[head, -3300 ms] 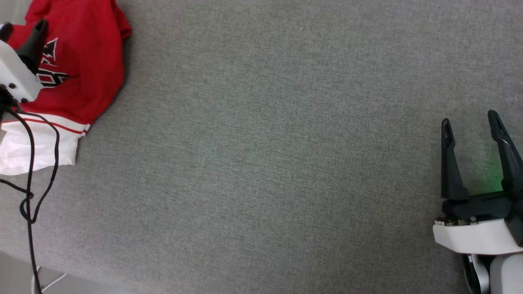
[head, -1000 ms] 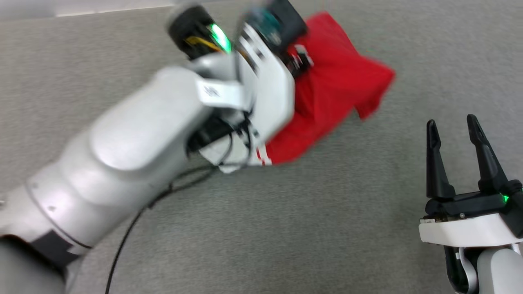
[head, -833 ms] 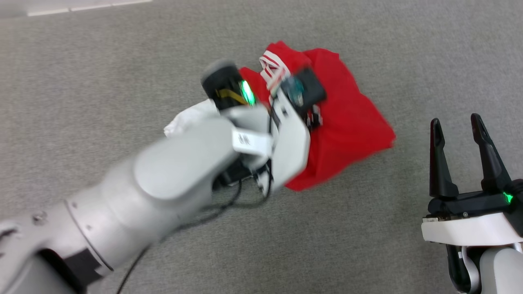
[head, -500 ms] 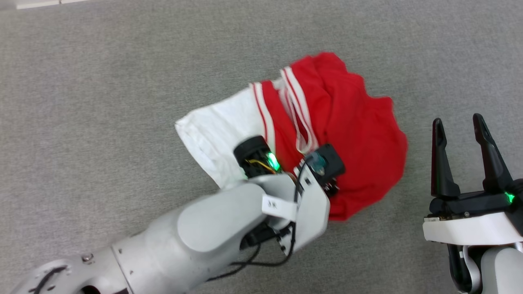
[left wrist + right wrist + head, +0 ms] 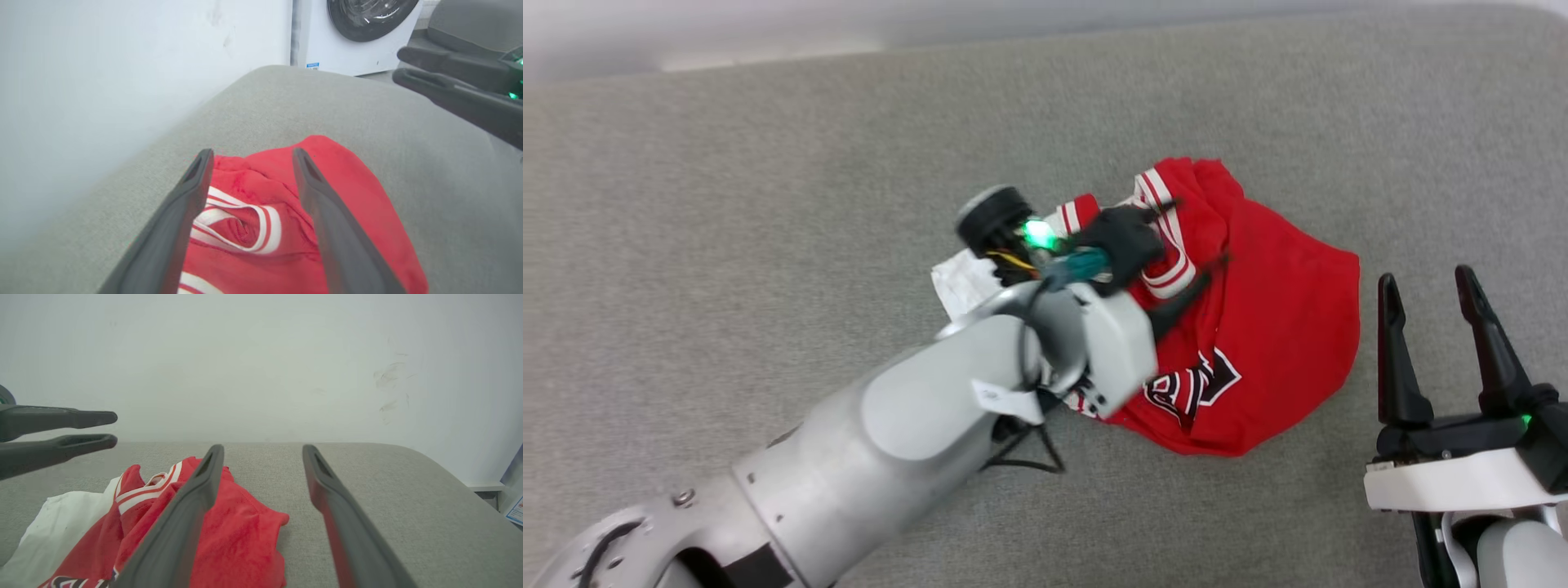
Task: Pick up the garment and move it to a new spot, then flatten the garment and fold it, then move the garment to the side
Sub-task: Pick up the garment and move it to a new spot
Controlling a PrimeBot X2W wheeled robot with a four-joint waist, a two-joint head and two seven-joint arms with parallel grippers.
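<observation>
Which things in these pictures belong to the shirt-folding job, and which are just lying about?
Job in hand:
crumpled red jersey shirt with white sleeves
open left gripper
open right gripper
grey fabric surface under the shirt

Just about:
white front-loading washing machine
plain white wall

Light even, diffuse, bright in all 3 views; shadows weak. Head view: thin soft shadow under lower edge of garment (image 5: 1282, 327) on grey surface (image 5: 727, 245). Left forearm (image 5: 915, 425) slightly motion-blurred at wrist end. Green LED (image 5: 1037, 233) blooms. Top strip washed pale, soft. Left wrist view: left gripper (image 5: 249, 154) fingers (image 5: 167, 245) defocused toward btm; wall (image 5: 102, 81) near-overexposed, featureless. Right wrist view: near field equally soft.
</observation>
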